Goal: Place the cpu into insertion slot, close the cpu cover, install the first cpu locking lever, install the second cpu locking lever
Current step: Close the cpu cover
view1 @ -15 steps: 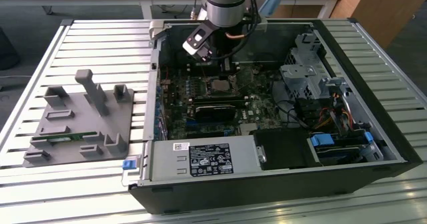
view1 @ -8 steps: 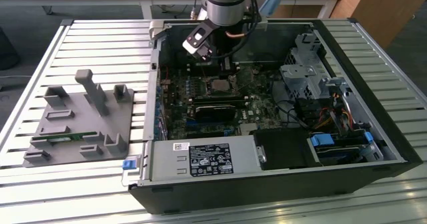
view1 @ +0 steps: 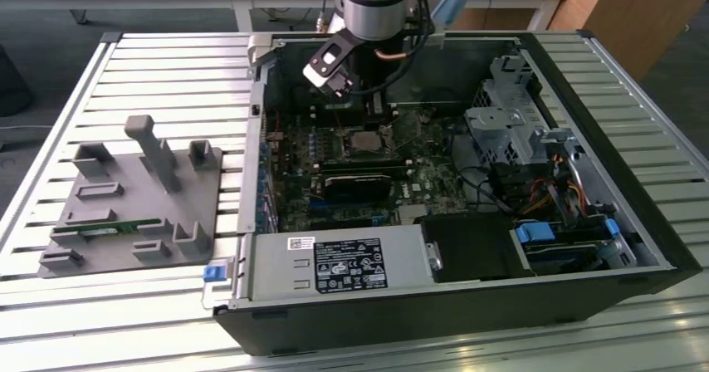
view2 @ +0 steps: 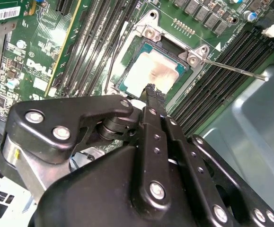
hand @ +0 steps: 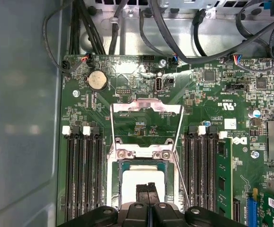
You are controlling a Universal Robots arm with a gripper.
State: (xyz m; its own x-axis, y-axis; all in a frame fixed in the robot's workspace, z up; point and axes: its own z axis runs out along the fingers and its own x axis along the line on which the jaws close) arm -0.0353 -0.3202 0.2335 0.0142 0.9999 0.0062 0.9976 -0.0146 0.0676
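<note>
**Cpu seated, cover open**

The cpu [hand: 139,177] lies in the slot [hand: 119,165]. My gripper [view2: 151,90] hangs over it, jaws pressed together, holding nothing. The cover [hand: 146,106] is swung back beyond the slot, and a lever [view2: 231,68] juts free beside it.

We see a silver-grey cylindrical arm [view1: 371,2] and a glossy black gripper [view2: 151,91] studded with round silver screws [view2: 157,189].
</note>
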